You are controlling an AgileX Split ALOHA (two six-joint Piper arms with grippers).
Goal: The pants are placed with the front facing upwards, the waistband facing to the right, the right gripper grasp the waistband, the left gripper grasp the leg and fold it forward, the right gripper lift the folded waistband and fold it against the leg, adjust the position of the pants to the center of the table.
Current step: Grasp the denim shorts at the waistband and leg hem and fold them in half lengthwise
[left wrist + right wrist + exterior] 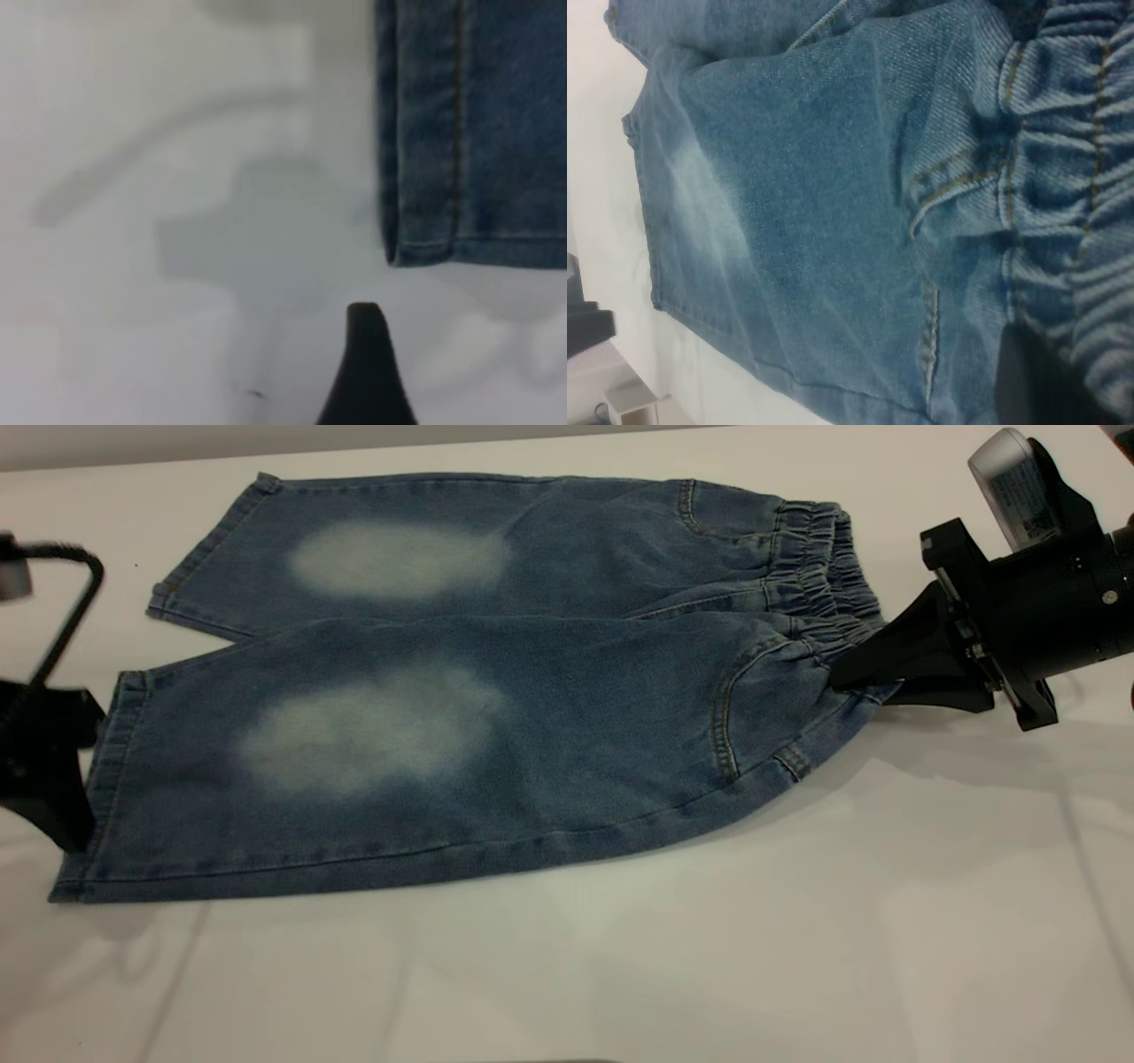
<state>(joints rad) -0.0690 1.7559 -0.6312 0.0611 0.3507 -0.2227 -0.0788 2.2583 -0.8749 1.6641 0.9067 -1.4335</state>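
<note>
The blue denim pants lie flat on the white table, front up, with pale knee patches and both legs pointing left. The gathered waistband is at the right. My right gripper is shut on the waistband's near end; one dark finger lies on the denim with pleats bunched beside it. That corner of the pants sits slightly raised, with a shadow under it. My left gripper hovers at the near leg's hem, open and apart from the cloth; only one fingertip shows.
Bare white tabletop runs in front of the pants and to their left. The table's far edge passes close behind the far leg. A bent black cable rises above the left gripper.
</note>
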